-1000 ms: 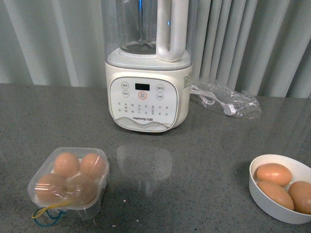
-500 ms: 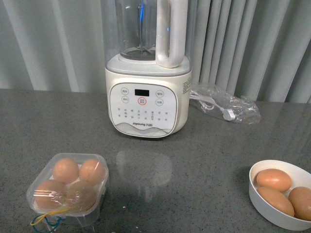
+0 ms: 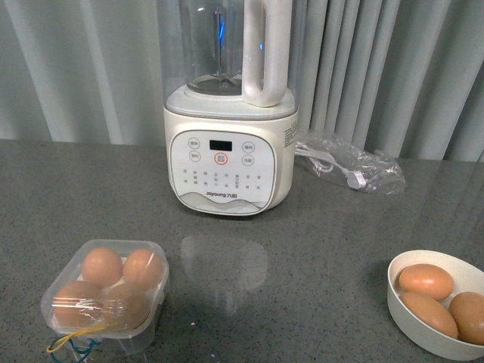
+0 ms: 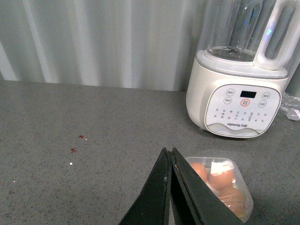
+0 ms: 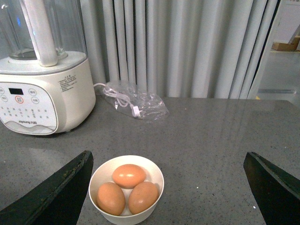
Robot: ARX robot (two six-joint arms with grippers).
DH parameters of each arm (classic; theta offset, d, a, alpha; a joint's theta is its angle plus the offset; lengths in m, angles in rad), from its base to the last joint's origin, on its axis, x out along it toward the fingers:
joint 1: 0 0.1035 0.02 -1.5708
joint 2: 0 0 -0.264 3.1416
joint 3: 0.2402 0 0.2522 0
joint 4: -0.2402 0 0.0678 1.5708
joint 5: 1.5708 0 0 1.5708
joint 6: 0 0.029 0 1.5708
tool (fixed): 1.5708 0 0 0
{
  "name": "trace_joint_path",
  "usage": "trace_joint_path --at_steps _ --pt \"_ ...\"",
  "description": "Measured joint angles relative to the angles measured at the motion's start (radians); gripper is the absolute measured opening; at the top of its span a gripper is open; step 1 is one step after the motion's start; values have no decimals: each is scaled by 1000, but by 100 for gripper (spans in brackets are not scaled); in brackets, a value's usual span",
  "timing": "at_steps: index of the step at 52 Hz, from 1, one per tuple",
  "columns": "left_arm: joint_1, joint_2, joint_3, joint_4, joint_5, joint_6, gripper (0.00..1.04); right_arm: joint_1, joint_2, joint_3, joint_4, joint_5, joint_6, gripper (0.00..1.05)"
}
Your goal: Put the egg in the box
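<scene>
The clear four-cell box point(image 3: 106, 291) sits on the grey table point(image 3: 302, 249) at the front left. Several brown eggs point(image 3: 101, 266) lie in it under the clear lid, and yellow and blue strings hang at its near side. A white bowl point(image 3: 408, 327) at the front right holds three brown eggs point(image 3: 426, 280). Neither gripper shows in the front view. In the left wrist view my left gripper point(image 4: 168, 151) is shut and empty, just beside the box point(image 4: 225, 185). In the right wrist view my right gripper point(image 5: 168, 156) is open wide and empty, with the bowl point(image 5: 101, 172) and its eggs point(image 5: 129, 176) between its fingers.
A large white blender point(image 3: 231, 113) stands at the back middle of the table. A clear plastic bag with a white cable point(image 3: 352, 162) lies to its right. Grey curtains hang behind. Small red specks point(image 4: 77, 143) mark the table left of the box.
The front view has shifted a little, so everything sits slightly lower in the picture. The box, bowl and eggs have not moved relative to one another.
</scene>
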Motion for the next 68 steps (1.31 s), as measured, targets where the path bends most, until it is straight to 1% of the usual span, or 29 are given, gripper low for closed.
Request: trace_joint_path --at_steps 24,26,29,30,41,44,52,53,55,57,58,61,62,67,68 --pt "0 -132 0 -133 0 0 4 0 0 0 0 0 0 97" --pt "0 -168 0 -174 -1 0 4 0 0 0 0 0 0 97" --pt "0 -256 0 -291 0 2 4 0 0 0 0 0 0 97" --pt "0 -280 0 -301 0 1 4 0 0 0 0 0 0 97" --pt "0 -300 0 -307 0 0 4 0 0 0 0 0 0 97" --pt "0 -300 0 -307 0 2 12 0 0 0 0 0 0 97" --pt "0 -300 0 -307 0 2 39 0 0 0 0 0 0 97" --pt "0 -300 0 -307 0 2 41 0 0 0 0 0 0 97" --pt "0 -300 0 -307 0 1 51 0 0 0 0 0 0 97" --pt "0 -300 0 -307 0 1 58 0 0 0 0 0 0 97" --pt "0 -300 0 -307 0 1 64 0 0 0 0 0 0 97" --pt "0 -300 0 -307 0 2 75 0 0 0 0 0 0 97" --pt "0 -300 0 -307 0 1 76 0 0 0 0 0 0 97" --pt "0 -300 0 -307 0 1 94 0 0 0 0 0 0 97" --pt "0 -300 0 -307 0 2 99 0 0 0 0 0 0 97"
